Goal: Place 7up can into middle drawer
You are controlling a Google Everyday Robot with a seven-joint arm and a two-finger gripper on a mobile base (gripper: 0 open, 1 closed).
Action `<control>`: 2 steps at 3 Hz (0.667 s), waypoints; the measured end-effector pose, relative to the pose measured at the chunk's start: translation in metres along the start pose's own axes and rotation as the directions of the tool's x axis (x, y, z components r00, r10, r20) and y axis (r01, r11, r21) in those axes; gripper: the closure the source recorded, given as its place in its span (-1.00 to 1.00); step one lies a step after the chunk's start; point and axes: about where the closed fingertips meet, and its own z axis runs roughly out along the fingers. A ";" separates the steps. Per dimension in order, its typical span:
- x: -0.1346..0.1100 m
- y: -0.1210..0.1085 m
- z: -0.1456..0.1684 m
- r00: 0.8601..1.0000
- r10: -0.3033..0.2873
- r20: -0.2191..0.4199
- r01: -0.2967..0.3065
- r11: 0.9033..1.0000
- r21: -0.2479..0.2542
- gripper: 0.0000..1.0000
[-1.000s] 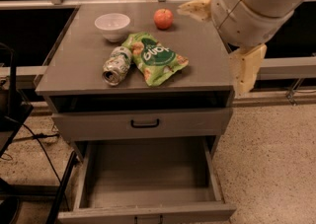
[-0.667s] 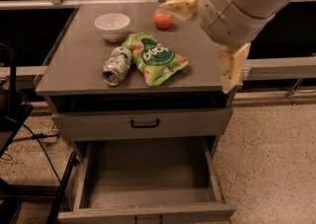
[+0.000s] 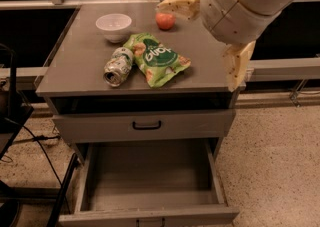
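Over the countertop's [image 3: 75,73] right edge, the gripper [image 3: 196,47] spreads wide, well apart from the 7up can [image 3: 119,66].

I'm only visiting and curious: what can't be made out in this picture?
Camera view:
- Hand, above the tabletop's right side: the arm covers its middle; only two spread fingers show, nothing between them.
- 7up can, lying beside the green bag: label too small to read.
- Middle drawer, open: its front panel is cut off by the bottom edge.
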 end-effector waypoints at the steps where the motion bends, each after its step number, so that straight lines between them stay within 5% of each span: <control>1: -0.007 -0.012 -0.003 0.997 -0.075 0.010 0.075 0.997 0.019 -1.00; 2: -0.016 -0.035 0.007 0.980 -0.191 0.055 0.188 0.980 0.065 -1.00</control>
